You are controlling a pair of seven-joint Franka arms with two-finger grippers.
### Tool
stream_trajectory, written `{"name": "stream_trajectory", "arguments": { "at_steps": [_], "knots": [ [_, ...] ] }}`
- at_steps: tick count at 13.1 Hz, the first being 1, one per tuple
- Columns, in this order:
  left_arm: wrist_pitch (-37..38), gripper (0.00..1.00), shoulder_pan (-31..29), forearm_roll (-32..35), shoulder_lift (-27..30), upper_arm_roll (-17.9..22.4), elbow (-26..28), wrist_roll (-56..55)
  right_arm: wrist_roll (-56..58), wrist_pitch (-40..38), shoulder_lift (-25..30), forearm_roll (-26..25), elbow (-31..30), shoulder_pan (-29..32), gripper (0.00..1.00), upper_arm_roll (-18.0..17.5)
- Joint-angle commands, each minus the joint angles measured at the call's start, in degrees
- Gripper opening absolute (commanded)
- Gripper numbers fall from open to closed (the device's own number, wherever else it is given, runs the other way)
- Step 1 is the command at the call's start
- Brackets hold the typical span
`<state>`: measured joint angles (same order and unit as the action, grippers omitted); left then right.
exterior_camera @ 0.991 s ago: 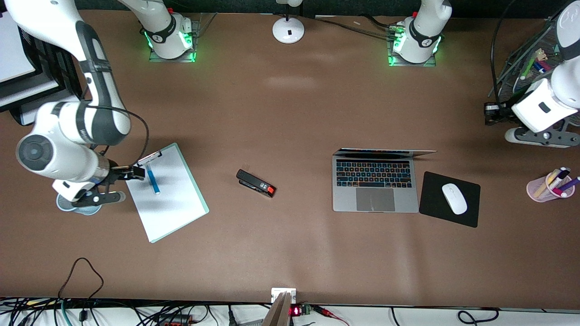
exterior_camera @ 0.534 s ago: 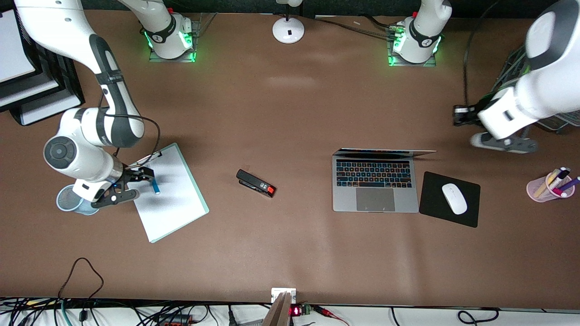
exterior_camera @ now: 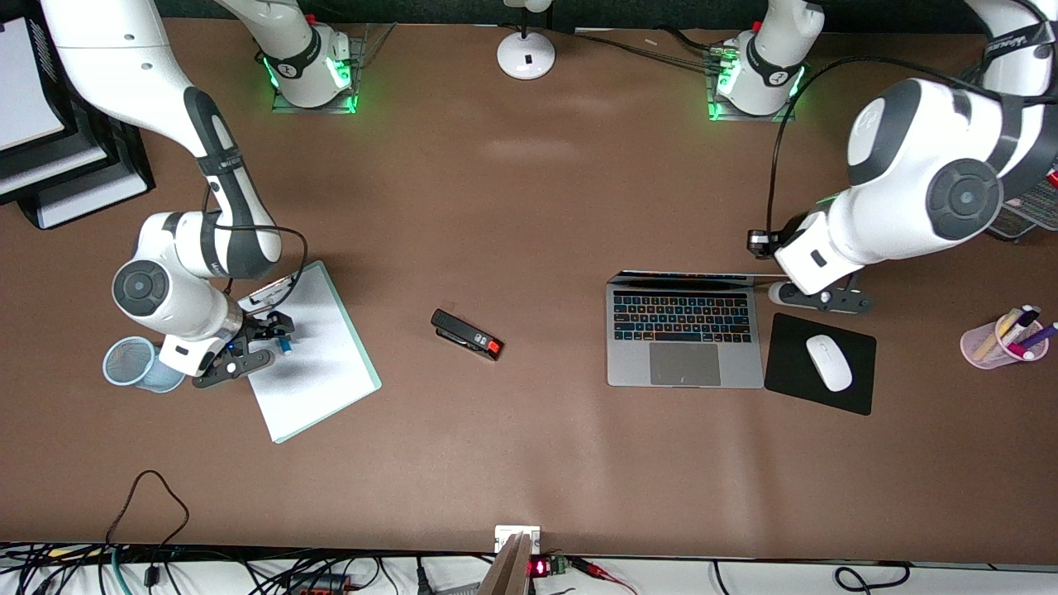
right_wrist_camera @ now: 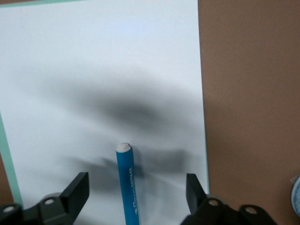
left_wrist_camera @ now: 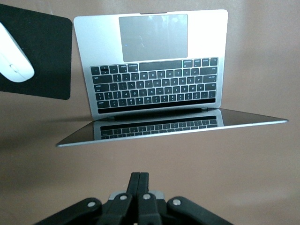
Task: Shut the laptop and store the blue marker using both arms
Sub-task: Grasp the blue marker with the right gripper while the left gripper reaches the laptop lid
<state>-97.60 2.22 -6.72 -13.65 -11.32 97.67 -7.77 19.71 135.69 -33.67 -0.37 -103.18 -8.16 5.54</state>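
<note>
The silver-grey laptop stands open on the table, its lid raised; the left wrist view shows its keyboard and screen. My left gripper is shut and empty, by the lid's corner toward the left arm's end; its tips show in the left wrist view. The blue marker lies on a white sheet on a clipboard. My right gripper is open, low over the marker. In the right wrist view the marker lies between the spread fingers.
A black stapler lies mid-table. A black mouse pad with a white mouse sits beside the laptop. A pink pen cup stands toward the left arm's end, a blue mesh cup beside the clipboard.
My left arm swung from the table's end to the laptop lid's corner. My right gripper moved down over the blue marker.
</note>
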Motion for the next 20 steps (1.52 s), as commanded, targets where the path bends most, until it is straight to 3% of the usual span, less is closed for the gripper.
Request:
{"name": "stream_trajectory", "arguments": {
  "at_steps": [1,4,7,10,13,16,20],
  "knots": [
    [-2.24,0.01,-0.11,-0.92,1.44,-1.95,4.18,-1.63,1.12,0.63,-0.61,-0.07,-0.27,-0.01,0.84,0.0],
    [-2.94,0.01,-0.28,-0.92,3.01,-5.64,7.7,-3.22,1.03,0.63,-1.4,-0.07,-0.53,-0.1,0.75,-0.44],
    [-8.89,0.01,-0.29,-0.84,3.99,-7.13,13.66,-3.22,1.03,0.63,-1.75,-0.07,-0.53,-0.54,0.61,-0.53],
    [-15.93,0.01,-0.11,-0.75,3.72,-8.45,17.89,-4.8,0.94,0.72,-2.63,0.28,-0.36,-0.98,0.6,-0.53],
    [-20.42,0.01,-0.2,0.91,2.24,-8.55,18.17,-4.98,0.94,0.72,-2.63,1.33,-0.27,-1.24,0.56,-0.53],
    [-27.0,0.01,-1.51,7.24,0.21,-8.37,17.73,-4.72,0.94,0.72,-2.89,1.33,0.08,-1.24,0.5,-0.44],
    [-35.71,0.01,-3.18,7.34,-3.56,-8.11,17.29,-4.19,0.68,0.72,-3.33,1.42,0.26,-1.07,0.45,-0.44]
  ]
}}
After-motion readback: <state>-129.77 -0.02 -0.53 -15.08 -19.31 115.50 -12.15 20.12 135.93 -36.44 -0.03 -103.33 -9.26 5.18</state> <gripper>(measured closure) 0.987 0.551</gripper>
